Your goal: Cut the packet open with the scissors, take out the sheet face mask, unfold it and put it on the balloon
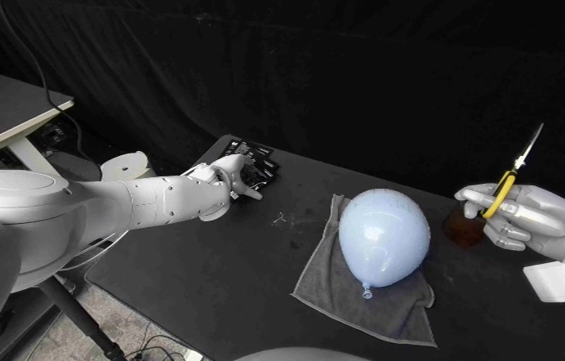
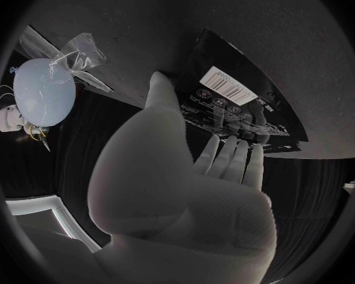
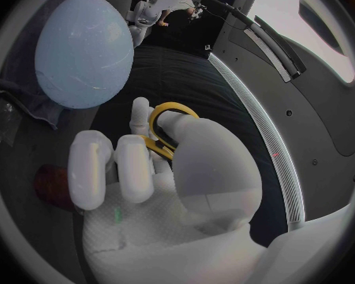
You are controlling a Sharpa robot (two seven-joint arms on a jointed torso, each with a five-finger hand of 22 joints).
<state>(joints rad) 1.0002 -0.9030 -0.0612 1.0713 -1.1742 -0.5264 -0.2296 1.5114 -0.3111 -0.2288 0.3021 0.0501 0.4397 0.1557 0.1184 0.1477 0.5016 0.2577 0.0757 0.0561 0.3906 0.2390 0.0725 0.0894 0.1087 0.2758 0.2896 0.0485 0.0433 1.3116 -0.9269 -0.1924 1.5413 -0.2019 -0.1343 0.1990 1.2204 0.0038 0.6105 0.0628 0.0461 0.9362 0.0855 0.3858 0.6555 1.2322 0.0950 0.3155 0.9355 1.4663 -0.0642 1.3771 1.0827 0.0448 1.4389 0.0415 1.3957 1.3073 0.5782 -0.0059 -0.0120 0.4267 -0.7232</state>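
Note:
The black face mask packet (image 1: 253,158) lies flat at the table's far left; its white barcode label shows in the left wrist view (image 2: 231,85). My left hand (image 1: 232,175) reaches onto it with fingers (image 2: 231,161) stretched out on its near edge, thumb apart, nothing gripped. My right hand (image 1: 522,218) is raised at the right and grips the yellow-handled scissors (image 1: 511,180), blades pointing up; the yellow loops (image 3: 171,117) sit around its fingers. The pale blue balloon (image 1: 383,234) lies on a grey towel (image 1: 353,296) between the hands.
A brown bottle (image 1: 463,224) stands just left of my right hand. A small clear plastic scrap (image 1: 280,218) lies left of the towel. A white block (image 1: 548,282) sits at the right edge. A desk (image 1: 21,116) stands beyond the table's left side.

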